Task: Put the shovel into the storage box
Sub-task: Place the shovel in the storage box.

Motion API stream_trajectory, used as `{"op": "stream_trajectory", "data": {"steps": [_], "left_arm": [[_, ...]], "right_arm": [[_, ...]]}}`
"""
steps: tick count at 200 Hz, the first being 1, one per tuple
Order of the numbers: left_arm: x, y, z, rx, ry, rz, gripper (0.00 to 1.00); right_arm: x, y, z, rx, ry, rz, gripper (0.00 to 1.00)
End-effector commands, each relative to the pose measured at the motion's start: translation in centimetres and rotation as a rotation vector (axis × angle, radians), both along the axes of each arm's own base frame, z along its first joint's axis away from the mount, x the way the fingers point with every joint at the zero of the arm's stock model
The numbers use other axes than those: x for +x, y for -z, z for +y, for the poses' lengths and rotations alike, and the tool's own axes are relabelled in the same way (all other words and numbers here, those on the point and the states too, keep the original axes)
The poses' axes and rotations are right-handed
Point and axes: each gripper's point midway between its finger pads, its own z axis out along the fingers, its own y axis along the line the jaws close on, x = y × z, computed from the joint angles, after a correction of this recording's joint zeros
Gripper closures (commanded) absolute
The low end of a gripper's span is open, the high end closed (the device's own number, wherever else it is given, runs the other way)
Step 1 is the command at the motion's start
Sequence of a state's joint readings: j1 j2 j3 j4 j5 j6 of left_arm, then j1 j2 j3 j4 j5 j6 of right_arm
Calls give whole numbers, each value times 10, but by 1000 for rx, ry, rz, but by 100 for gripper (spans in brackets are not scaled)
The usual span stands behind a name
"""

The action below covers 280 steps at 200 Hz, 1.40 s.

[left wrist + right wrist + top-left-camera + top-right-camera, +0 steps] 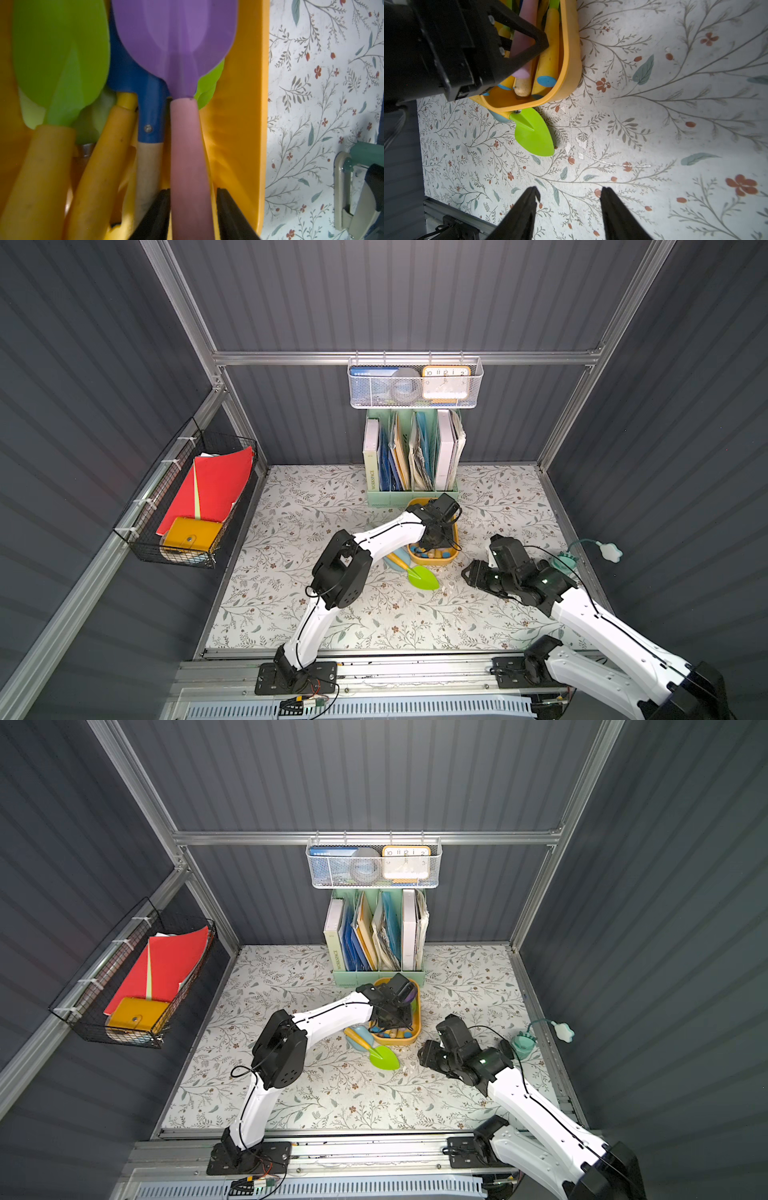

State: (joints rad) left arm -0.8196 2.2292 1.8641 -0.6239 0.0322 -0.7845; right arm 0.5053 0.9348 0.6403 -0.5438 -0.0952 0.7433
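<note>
The table [291, 531] carries a matte cover printed with leaves and flowers. The storage box [245, 124] is a smooth yellow-orange plastic tub with rounded corners, directly beneath the left gripper [193, 190]. The shovel [176, 41] has a rounded purple plastic blade and a tapered pink handle. It lies inside the box, with the handle running between the gripper's black fingers and the blade beyond their tips. The other shovels [60, 52], with green and blue blades, are packed beside it. In both top views the left arm covers most of the box. The left wrist view shows the blades, and the right wrist view shows the handle ends. The left gripper is slightly parted: one finger touches the pink handle and the other stands just clear. The right gripper [570, 190] is spread apart and empty above bare table. The loose green shovel [533, 135] lies ahead of its fingertips, just beside the box's end.
</note>
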Motion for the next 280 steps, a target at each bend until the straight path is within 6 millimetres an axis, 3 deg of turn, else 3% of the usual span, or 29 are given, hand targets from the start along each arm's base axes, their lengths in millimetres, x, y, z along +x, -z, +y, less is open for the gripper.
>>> {"op": "stream_trajectory", "data": {"steps": [1,76,115,149,207,245,248,280], "left_arm": [[-2,-23,-2,-31,4,-21,55],[-2,-52,0,-65,4,-73,54],[-5,-74,10,-73,8,-125,51],[-16,-81,22,-68,17,-133,50],[-36,-87,67,-13,-61,-138,44],[-38,-88,103,-22,-138,-138,42],[-43,-77,110,-5,-144,-121,42],[-46,-66,140,-19,-218,-102,41]], "right_arm": [[-1,6,3,9,-8,18,45],[0,-2,3,13,-11,0,45],[1,-9,8,21,-42,2,45],[2,-15,16,38,-75,20,45],[6,-30,32,60,-127,4,45],[6,-28,53,62,-178,8,45],[6,-28,55,62,-184,5,45],[4,-21,75,57,-225,25,45]]}}
